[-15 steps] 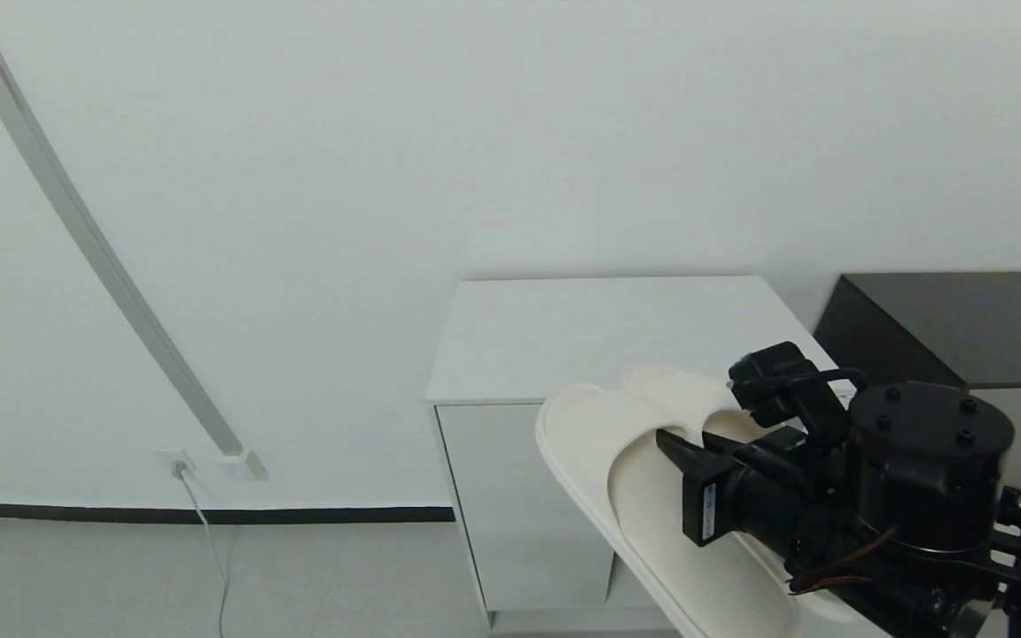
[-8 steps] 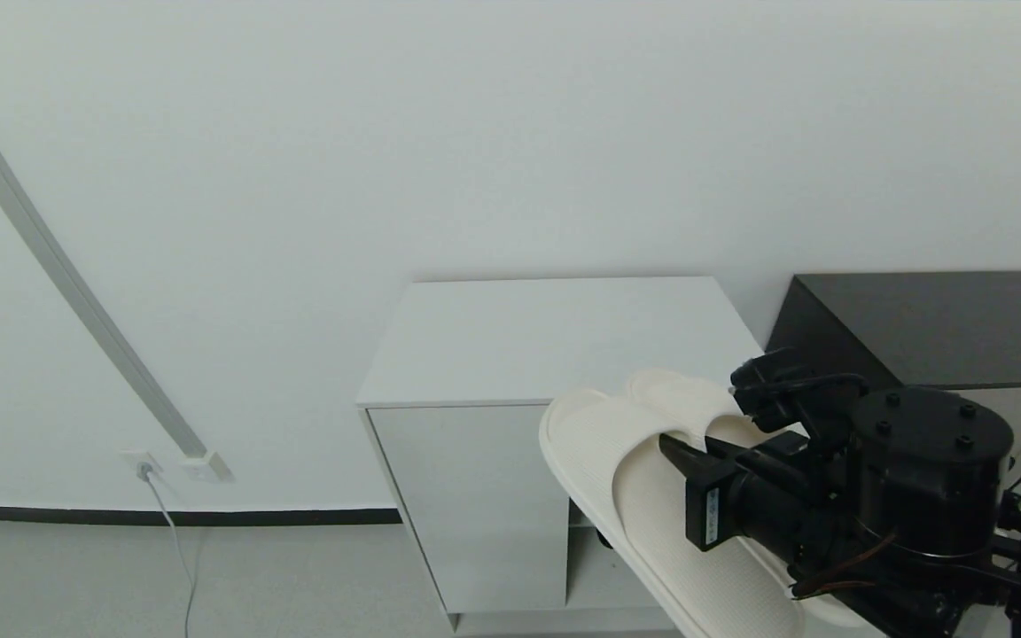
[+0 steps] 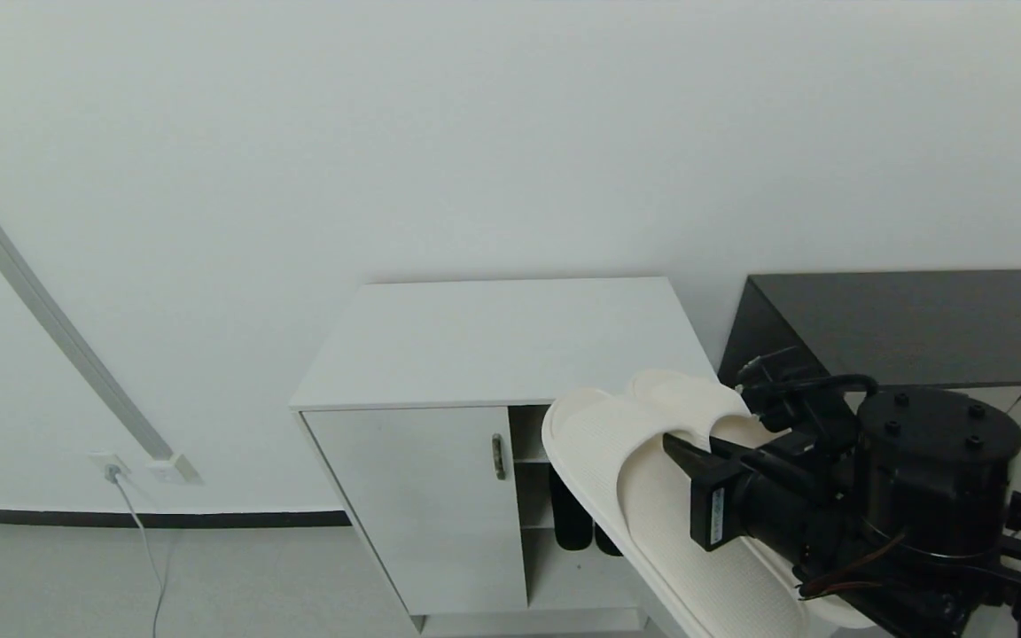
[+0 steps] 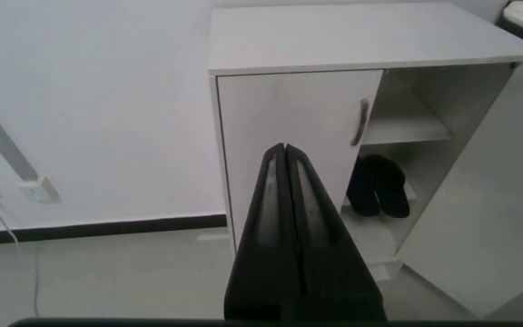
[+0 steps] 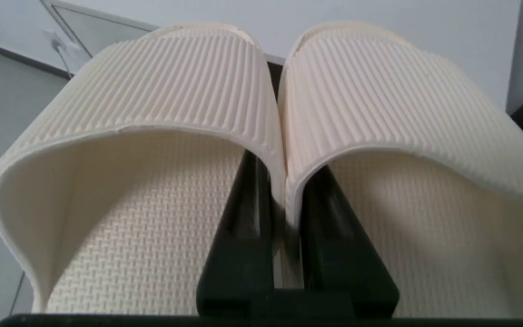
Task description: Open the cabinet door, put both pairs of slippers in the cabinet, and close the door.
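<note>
— The fingers [image 5: 248, 227] of the right gripper [image 3: 683, 450] are clamping the pair of cream ribbed foam slippers [image 3: 599, 461] by the inner straps. The left gripper [image 4: 286, 177] is pressed together on nothing.

— The slippers' long axis is running eleven-to-five. The open compartment [image 3: 530, 496] of the white wooden cabinet [image 3: 493, 341] is lying at their nine o'clock, with black slippers [image 4: 378, 186] occupying its lower shelf.

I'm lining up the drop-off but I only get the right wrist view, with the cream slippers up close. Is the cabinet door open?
Observer: Yes, on the cabinet the right door is swung open; the left door is shut.
Operator: Anything inside already?
Observer: A black pair of slippers sits below the top shelf.
Operator: Is the left gripper free?
Observer: The left gripper is shut and empty, in front of the cabinet.
</note>
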### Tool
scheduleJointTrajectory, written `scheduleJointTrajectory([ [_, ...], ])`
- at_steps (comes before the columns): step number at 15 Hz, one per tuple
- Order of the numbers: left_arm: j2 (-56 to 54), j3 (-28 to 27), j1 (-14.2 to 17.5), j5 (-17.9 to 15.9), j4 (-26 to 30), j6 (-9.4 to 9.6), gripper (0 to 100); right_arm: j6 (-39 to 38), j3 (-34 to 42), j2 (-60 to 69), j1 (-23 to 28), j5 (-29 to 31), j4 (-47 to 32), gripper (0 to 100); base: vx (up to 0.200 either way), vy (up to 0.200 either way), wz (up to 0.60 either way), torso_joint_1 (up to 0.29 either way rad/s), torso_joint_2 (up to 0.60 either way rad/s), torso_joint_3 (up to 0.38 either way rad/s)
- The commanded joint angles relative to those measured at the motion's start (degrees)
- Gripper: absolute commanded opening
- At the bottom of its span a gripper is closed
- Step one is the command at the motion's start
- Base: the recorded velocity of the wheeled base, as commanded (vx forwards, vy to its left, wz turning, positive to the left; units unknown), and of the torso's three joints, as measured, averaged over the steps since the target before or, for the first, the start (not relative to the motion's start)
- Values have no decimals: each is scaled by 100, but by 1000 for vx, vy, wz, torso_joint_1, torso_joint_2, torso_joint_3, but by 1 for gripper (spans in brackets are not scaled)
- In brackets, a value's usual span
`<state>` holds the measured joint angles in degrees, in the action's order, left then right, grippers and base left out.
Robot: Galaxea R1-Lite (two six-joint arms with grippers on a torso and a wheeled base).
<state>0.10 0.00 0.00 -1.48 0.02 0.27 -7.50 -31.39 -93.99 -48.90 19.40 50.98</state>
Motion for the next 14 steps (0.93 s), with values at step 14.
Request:
scheduleJointTrajectory([
  [14, -1, 0, 0, -2, -2, 0, 0, 29, 124, -67, -6, -76, 0, 0, 0, 0, 0, 0, 0, 0],
])
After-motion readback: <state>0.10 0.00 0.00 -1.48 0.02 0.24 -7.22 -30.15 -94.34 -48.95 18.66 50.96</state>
